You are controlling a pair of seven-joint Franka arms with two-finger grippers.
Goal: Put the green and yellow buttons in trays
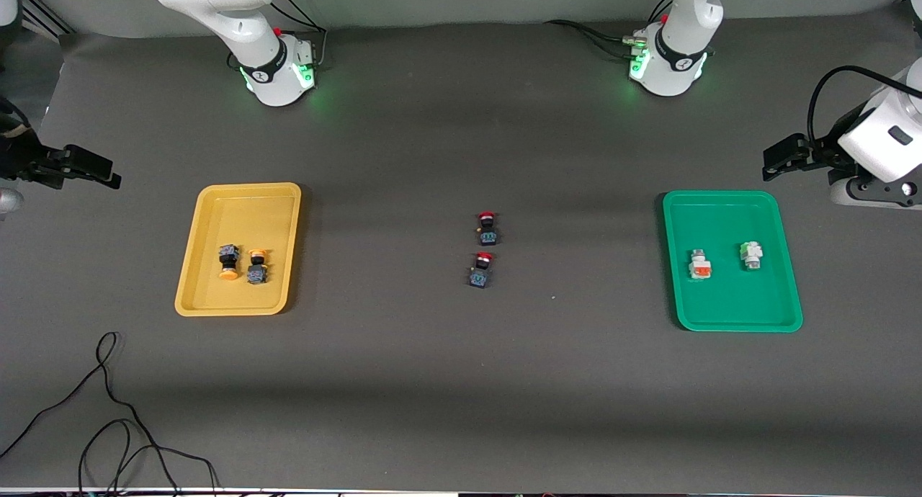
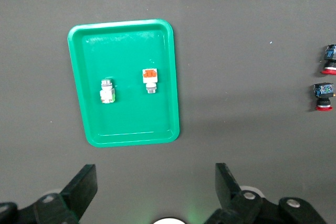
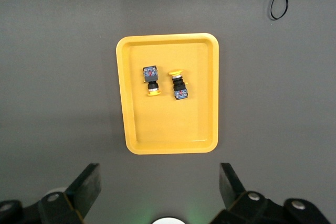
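- The left gripper (image 2: 155, 192) hangs in the air with its jaws spread wide and nothing between them, off the green tray's corner at the left arm's end of the worktop (image 1: 446, 382); in the front view it shows at (image 1: 781, 155).
- The right gripper (image 3: 160, 190) is likewise wide and empty, up in the air at the right arm's end of the worktop, off the yellow tray's corner; the front view shows it at (image 1: 101, 171). Both arms wait, pulled back to the worktop's ends.
- The green tray (image 1: 785, 310) lies flat toward the left arm's end. In it lie two white-bodied buttons, apart from each other: the green-faced button (image 1: 750, 254) and the orange-faced button (image 1: 699, 265), the orange-faced one toward the middle of the worktop.
- The yellow tray (image 1: 194, 295) lies flat toward the right arm's end. In it lie two yellow-capped buttons (image 1: 229, 261) (image 1: 257, 265) on their sides, just beside each other, their caps pointing opposite ways.
- Two red-capped buttons (image 1: 487, 227) (image 1: 481, 269) lie on the bare worktop about midway between the trays, one nearer the front camera than the other, well apart from both trays.
- A black cable (image 1: 108, 410) loops over the worktop's edge nearest the front camera, at the right arm's end, clear of the yellow tray.
- Nothing lies between either gripper and its nearby tray.
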